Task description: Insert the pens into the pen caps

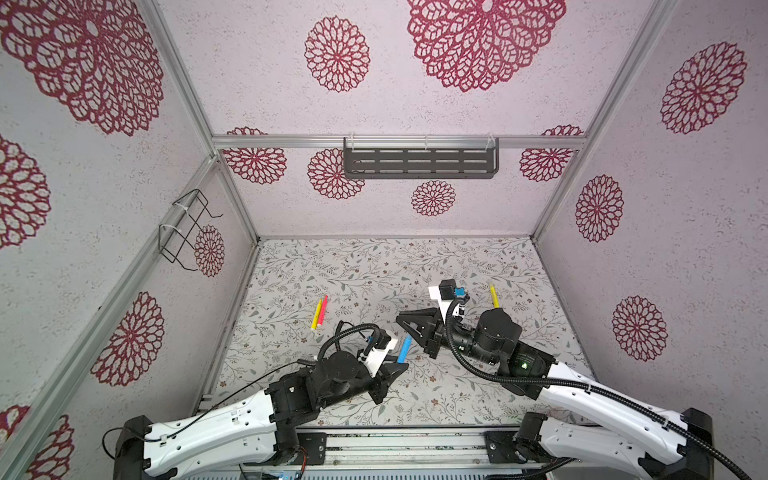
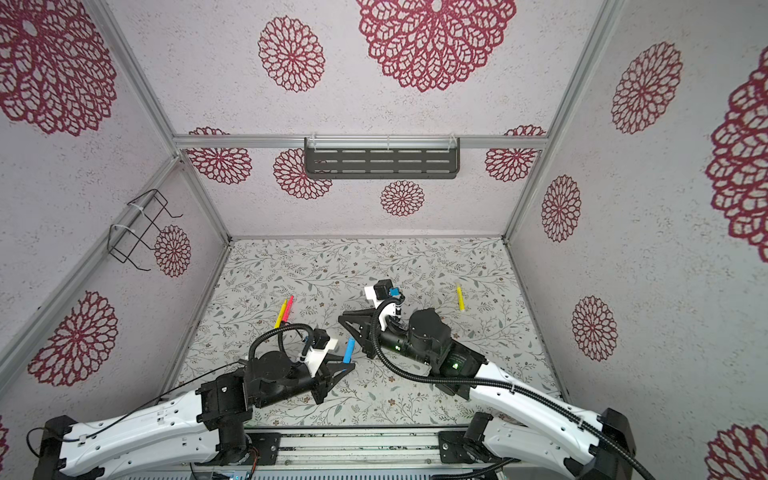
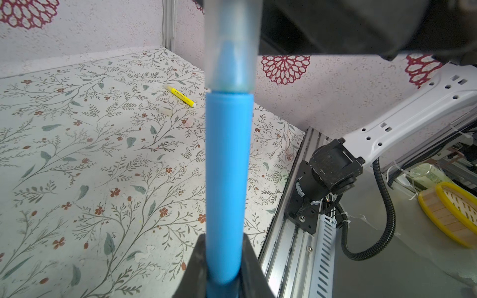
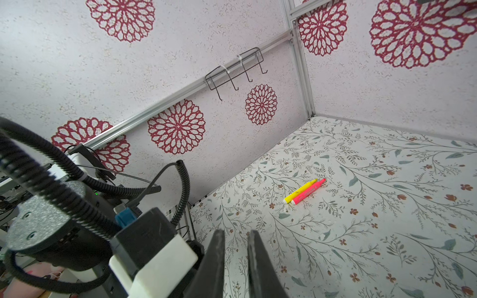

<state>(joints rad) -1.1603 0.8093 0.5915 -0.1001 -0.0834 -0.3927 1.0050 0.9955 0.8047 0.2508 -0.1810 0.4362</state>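
Note:
My left gripper (image 3: 224, 240) is shut on a blue pen (image 3: 228, 180), which sticks up above the table in both top views (image 1: 404, 350) (image 2: 349, 350). A frosted clear cap (image 3: 231, 59) sits over the pen's tip. My right gripper (image 1: 399, 319) is right by that cap; contact cannot be told. Its jaws (image 4: 236, 233) stand a narrow slit apart. A yellow pen (image 4: 300, 192) and a pink pen (image 4: 311, 190) lie side by side at the left. Another yellow pen (image 3: 180, 96) lies at the right beside two loose clear caps (image 3: 165, 110).
A black slotted shelf (image 1: 419, 162) hangs on the back wall and a wire hook rack (image 1: 187, 228) on the left wall. An aluminium rail (image 1: 395, 449) runs along the table's front edge. The two arms meet over the table's middle.

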